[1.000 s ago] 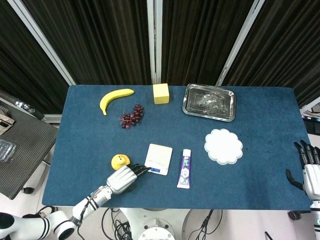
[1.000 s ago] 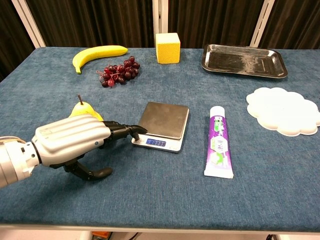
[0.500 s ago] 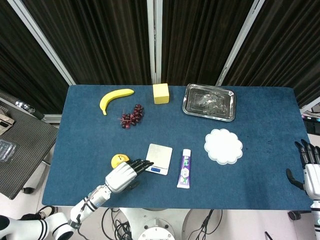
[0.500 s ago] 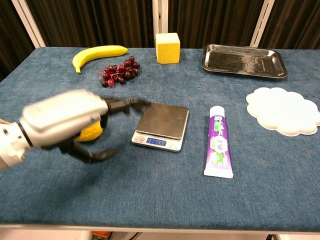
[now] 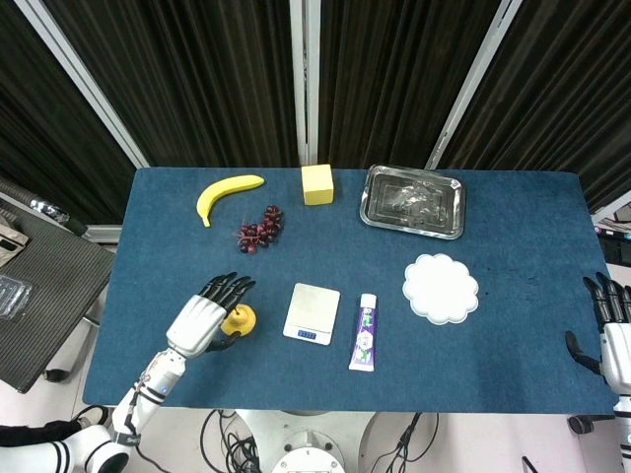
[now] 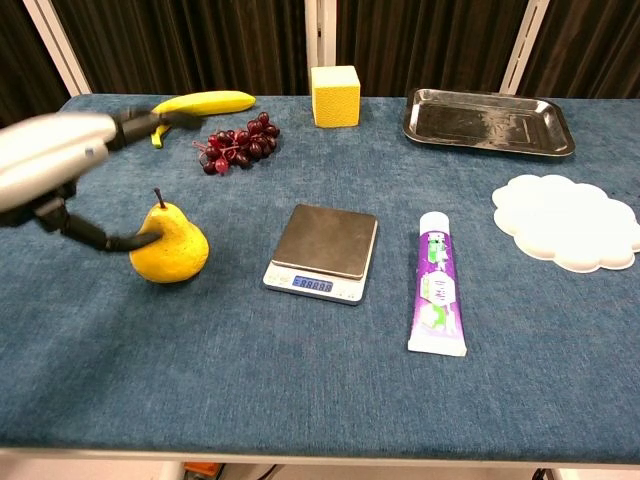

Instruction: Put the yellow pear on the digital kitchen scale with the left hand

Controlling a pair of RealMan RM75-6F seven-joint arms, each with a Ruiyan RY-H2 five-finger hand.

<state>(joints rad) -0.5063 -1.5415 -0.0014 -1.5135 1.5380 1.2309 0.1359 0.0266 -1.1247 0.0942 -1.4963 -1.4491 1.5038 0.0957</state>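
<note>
The yellow pear (image 5: 240,319) (image 6: 170,248) stands upright on the blue cloth, left of the digital kitchen scale (image 5: 312,313) (image 6: 322,248), whose platform is bare. My left hand (image 5: 202,317) (image 6: 60,160) hovers at the pear's left side, raised and blurred in the chest view, fingers spread and holding nothing. Its thumb curves down close to the pear's neck; I cannot tell whether it touches. My right hand (image 5: 613,330) stays off the table's right edge, fingers apart and empty.
A toothpaste tube (image 6: 436,283) lies right of the scale, with a white scalloped plate (image 6: 566,222) beyond it. Along the back are a banana (image 6: 197,106), dark grapes (image 6: 236,144), a yellow cube (image 6: 335,95) and a metal tray (image 6: 487,122).
My left hand has swung from in front of the pear, fingertips near the scale, up and over to the pear's left side. The pear and scale have not moved.
</note>
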